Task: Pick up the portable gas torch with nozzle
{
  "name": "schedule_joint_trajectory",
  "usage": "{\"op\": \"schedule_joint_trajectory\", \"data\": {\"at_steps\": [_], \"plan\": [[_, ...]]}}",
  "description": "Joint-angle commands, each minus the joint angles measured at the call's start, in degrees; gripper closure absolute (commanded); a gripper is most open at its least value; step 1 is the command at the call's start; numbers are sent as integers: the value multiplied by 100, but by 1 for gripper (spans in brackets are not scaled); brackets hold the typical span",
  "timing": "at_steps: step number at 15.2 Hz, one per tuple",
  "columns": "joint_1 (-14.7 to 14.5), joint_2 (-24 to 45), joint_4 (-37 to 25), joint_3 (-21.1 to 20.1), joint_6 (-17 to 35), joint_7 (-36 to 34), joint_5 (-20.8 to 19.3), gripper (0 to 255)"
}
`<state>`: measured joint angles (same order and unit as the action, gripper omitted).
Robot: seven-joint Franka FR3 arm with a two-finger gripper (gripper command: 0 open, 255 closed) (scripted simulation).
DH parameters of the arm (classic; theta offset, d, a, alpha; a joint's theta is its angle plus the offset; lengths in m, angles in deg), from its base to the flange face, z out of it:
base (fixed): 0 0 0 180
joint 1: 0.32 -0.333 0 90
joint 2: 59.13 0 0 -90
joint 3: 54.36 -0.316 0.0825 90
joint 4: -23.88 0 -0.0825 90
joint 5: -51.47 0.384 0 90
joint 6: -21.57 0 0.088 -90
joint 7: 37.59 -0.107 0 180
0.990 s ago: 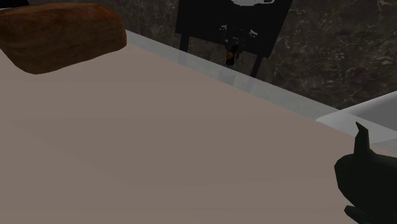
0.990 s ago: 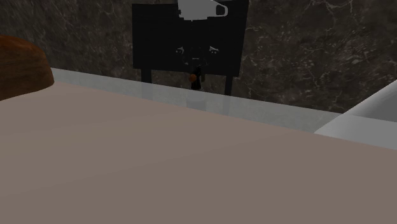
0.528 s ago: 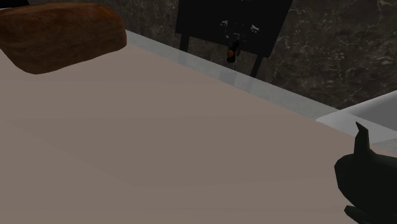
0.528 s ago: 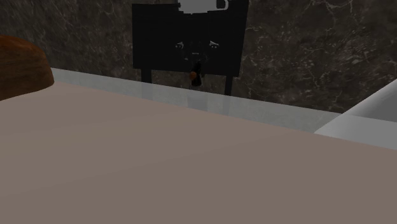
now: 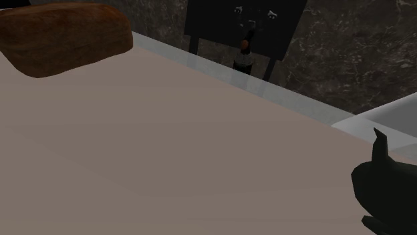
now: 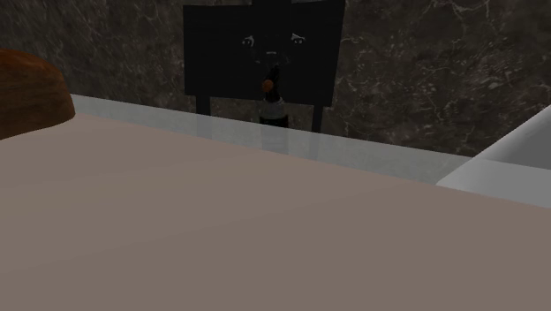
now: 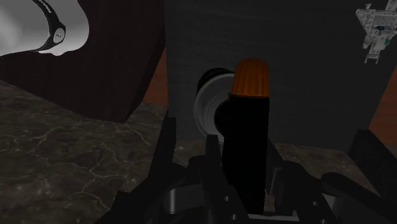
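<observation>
The gas torch (image 5: pixel 244 61) hangs above the table's far edge: a dark cylinder with a pale band and an orange knob (image 5: pixel 244 45) on top. My black gripper (image 5: pixel 246 37) comes down on it from above and is shut on its head, dark against a black panel. The second exterior view has the torch (image 6: pixel 274 110) under the gripper (image 6: pixel 272 69). In the wrist view the torch's black head (image 7: pixel 245 146) with its orange knob (image 7: pixel 253 75) and a silvery round nozzle (image 7: pixel 208 105) stands clasped in the gripper (image 7: pixel 254 175).
A pinkish-grey table (image 5: pixel 167 153) spreads across the foreground. A brown rounded object (image 5: pixel 63 37) lies at the shoulder view's upper left. A pale basin (image 5: pixel 394 117) sits at the right, a dark marbled wall (image 5: pixel 354 53) behind. A black shape (image 5: pixel 384 190) stands at the lower right.
The gripper has risen with the torch in it. The orange knob sits higher in both exterior views, and the torch's cylinder now shows above the table's far edge.
</observation>
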<state>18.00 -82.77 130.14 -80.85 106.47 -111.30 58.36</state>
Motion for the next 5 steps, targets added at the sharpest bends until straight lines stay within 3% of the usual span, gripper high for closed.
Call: {"op": "schedule_joint_trajectory", "data": {"at_steps": [1,5], "plan": [[14,60,-215,0,-155,-12,-24,255],[29,133,-450,-5,-321,-29,-51,255]]}}
